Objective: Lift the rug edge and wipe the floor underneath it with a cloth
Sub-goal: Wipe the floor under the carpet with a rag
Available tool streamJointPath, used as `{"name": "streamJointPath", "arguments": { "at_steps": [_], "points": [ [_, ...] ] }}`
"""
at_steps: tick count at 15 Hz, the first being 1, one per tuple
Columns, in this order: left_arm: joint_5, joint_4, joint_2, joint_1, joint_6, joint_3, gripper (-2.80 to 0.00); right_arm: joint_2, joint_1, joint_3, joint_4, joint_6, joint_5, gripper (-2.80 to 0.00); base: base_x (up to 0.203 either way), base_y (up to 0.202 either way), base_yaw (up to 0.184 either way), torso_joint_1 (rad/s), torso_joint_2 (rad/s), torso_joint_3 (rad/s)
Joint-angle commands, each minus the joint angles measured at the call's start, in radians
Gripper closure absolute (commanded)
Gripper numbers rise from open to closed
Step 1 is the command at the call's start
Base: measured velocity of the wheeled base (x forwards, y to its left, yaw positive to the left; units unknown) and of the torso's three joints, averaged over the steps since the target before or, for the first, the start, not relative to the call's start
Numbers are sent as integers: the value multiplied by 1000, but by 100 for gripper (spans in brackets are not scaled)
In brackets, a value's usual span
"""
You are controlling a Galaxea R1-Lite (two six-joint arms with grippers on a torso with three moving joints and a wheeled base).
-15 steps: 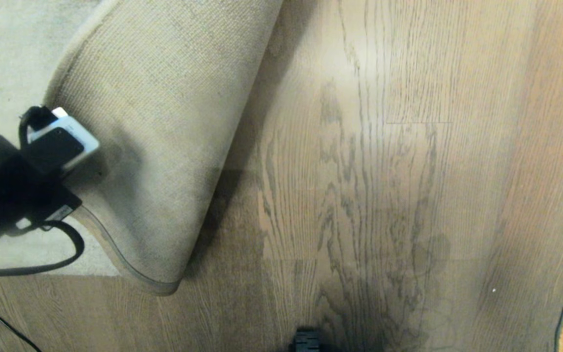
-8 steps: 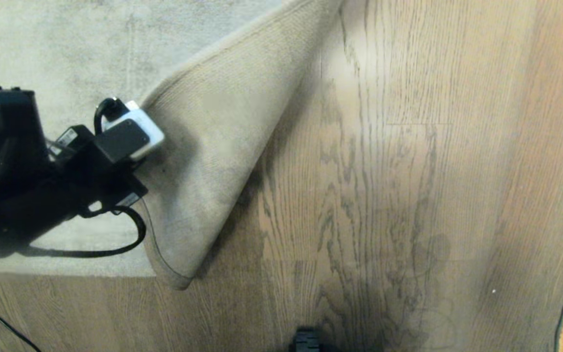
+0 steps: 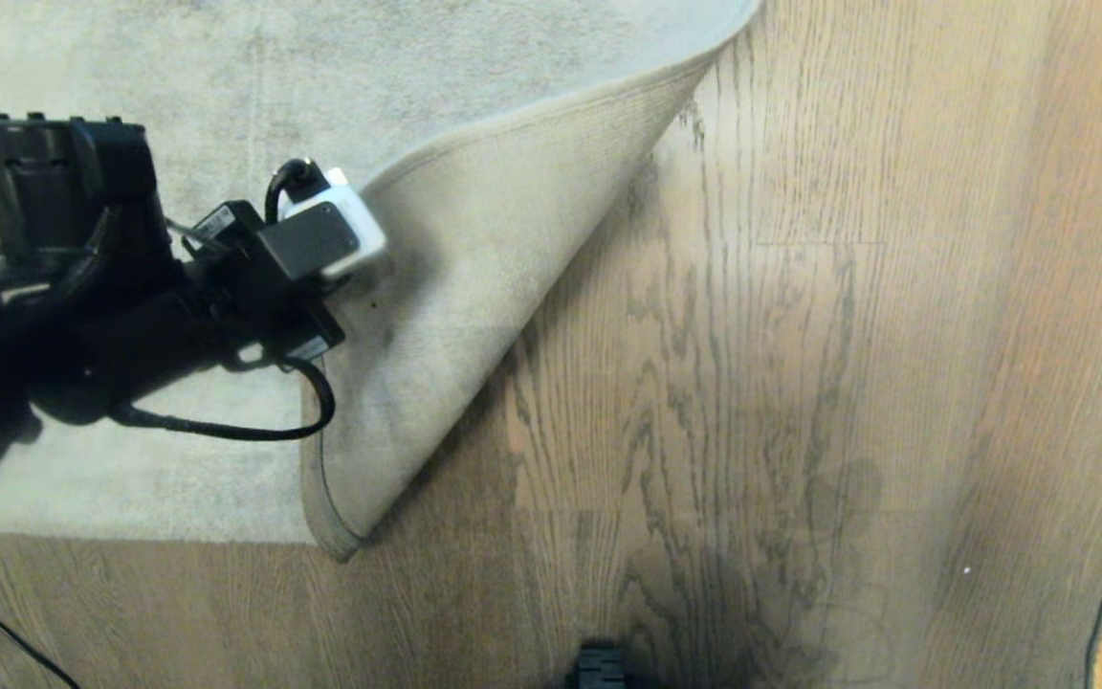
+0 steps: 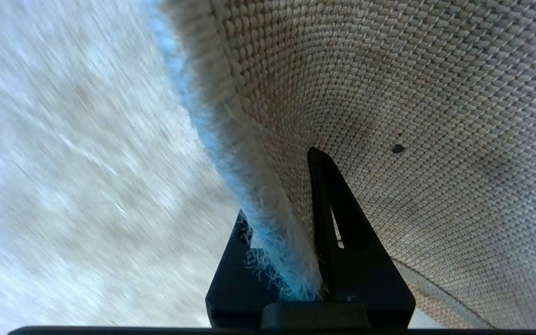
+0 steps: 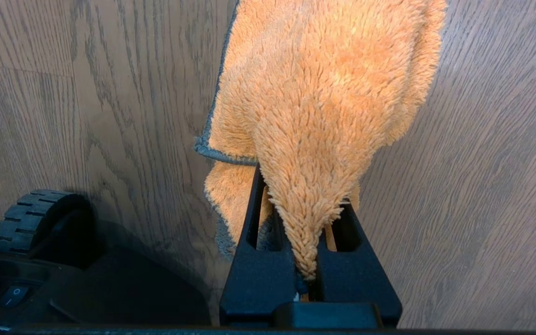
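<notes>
The left gripper [image 4: 296,223] pinches the rug edge [image 3: 474,316] and holds it folded back – baring the floor [image 3: 752,402] for wiping – while the right gripper [image 5: 310,260], out of the head view, clamps the cloth [image 5: 319,107] (only its corner shows there).

Warm, dim light is cast over the floor [image 3: 800,383], with a pale sheen far off. Shadow is thrown right of the folded rug edge [image 3: 474,316]. Rug pile is motion-smeared in the left wrist view.
</notes>
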Motion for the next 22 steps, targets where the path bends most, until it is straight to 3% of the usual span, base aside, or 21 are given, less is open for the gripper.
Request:
{"name": "streamJointPath", "arguments": {
  "at_steps": [1,3,11,17,22],
  "points": [
    [-26,-8,21,13,49,-40,0,1,0,0,1,-1,1,0,0,0,0,0,0,0],
    [-36,-53,21,18,77,-43,0,1,0,0,0,-1,1,0,0,0,0,0,0,0],
    [-57,-144,13,79,71,-16,0,1,0,0,1,-1,1,0,0,0,0,0,0,0],
    [-46,-145,15,79,64,-14,0,1,0,0,0,-6,-1,0,0,0,0,0,0,0],
    [-41,-145,20,78,64,7,0,1,0,-8,-29,-69,4,0,0,0,0,0,0,0]
  ]
}}
